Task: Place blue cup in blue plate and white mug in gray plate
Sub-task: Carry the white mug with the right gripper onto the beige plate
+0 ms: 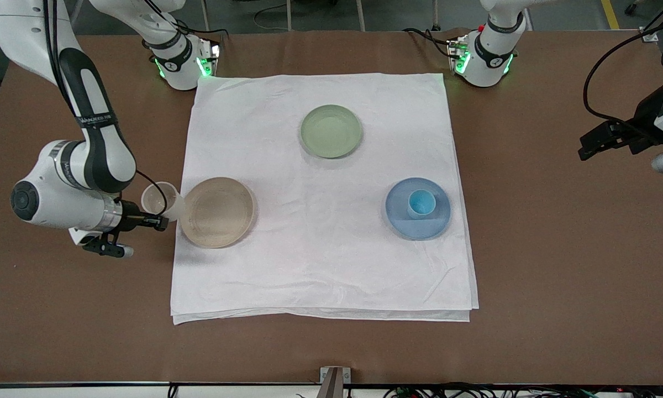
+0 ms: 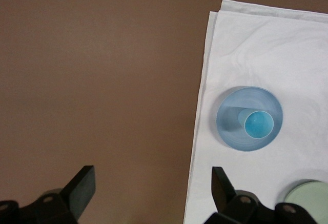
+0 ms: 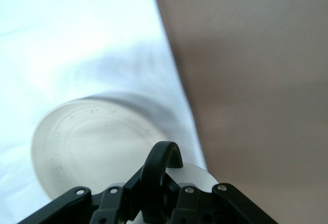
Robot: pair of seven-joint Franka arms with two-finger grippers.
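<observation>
Right gripper clamped on white mug's handle, beside gray plate; blue cup upright in blue plate; left gripper waiting wide open, holding nothing

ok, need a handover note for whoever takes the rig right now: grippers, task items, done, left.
Right gripper: shut on the off-white mug with dark loop handle, held in the air at the rim of the beige-tan gray plate, at the white cloth's edge toward the right arm's end.
Left gripper: open, holding nothing, waiting over the bare brown table at its own end.
Done: small light-blue tumbler stands upright in the pale-blue plate.
Left: set the mug in the gray plate, release.
</observation>
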